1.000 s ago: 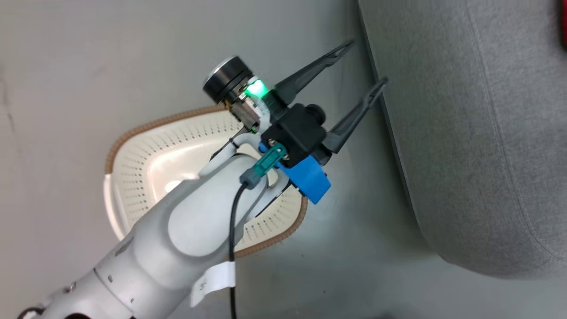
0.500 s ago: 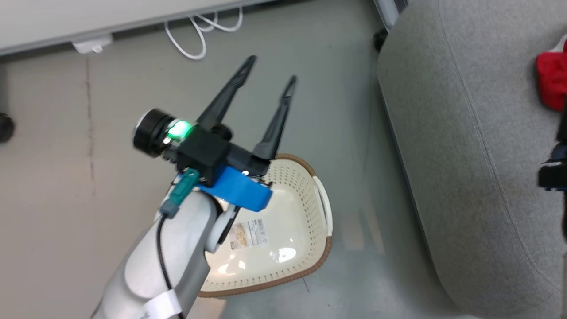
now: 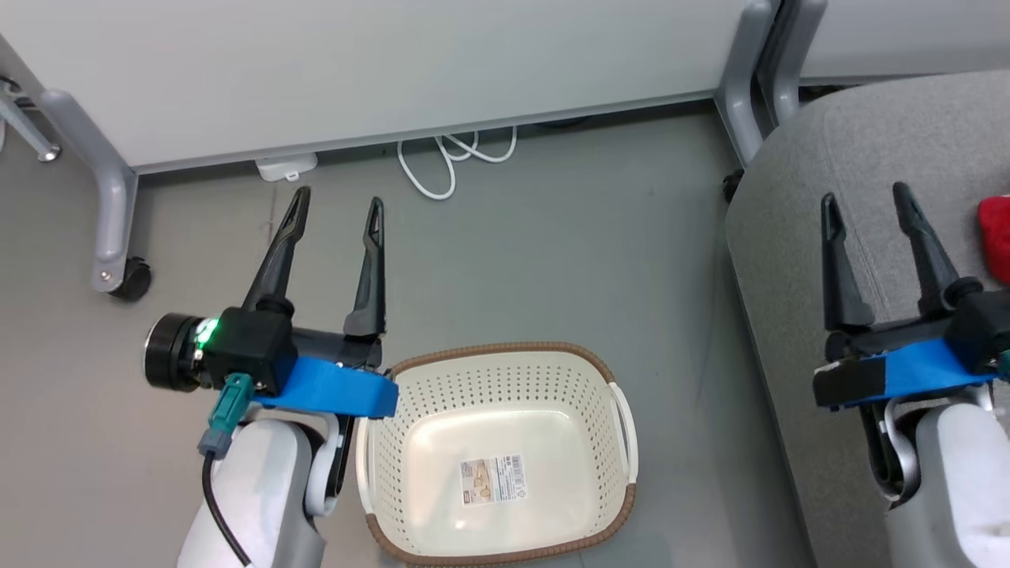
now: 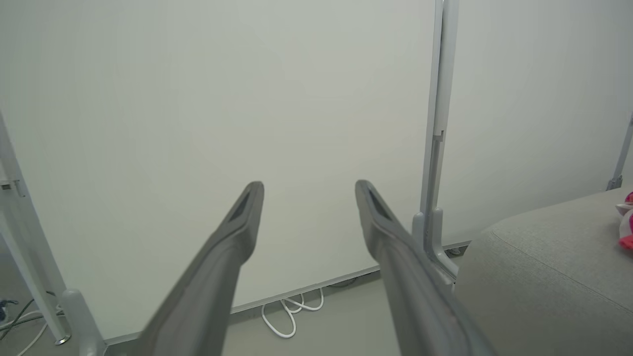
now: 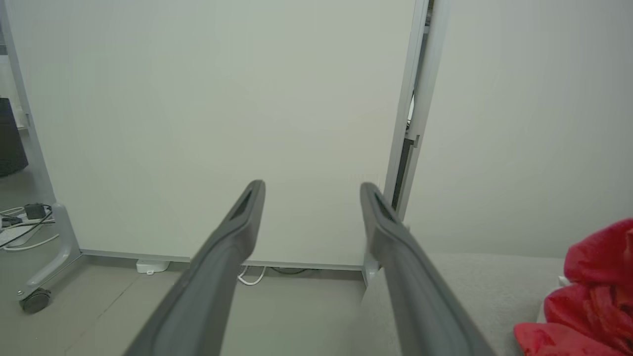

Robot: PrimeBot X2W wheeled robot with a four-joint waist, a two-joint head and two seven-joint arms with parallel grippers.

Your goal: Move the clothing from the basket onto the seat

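Clothing [image 3: 996, 238] on seat [image 3: 868, 126], near right gripper [image 3: 863, 197]

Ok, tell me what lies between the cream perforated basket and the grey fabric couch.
Only bare grey floor separates the cream perforated plastic basket from the grey fabric couch, as the head view shows.

Overhead head, level wrists, common seat [image 3: 884, 134]

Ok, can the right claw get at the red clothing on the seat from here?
Probably yes. The right claw hangs open over the seat, with the clothing lying to its right and nothing between them; it should move sideways, tilt down and lower.
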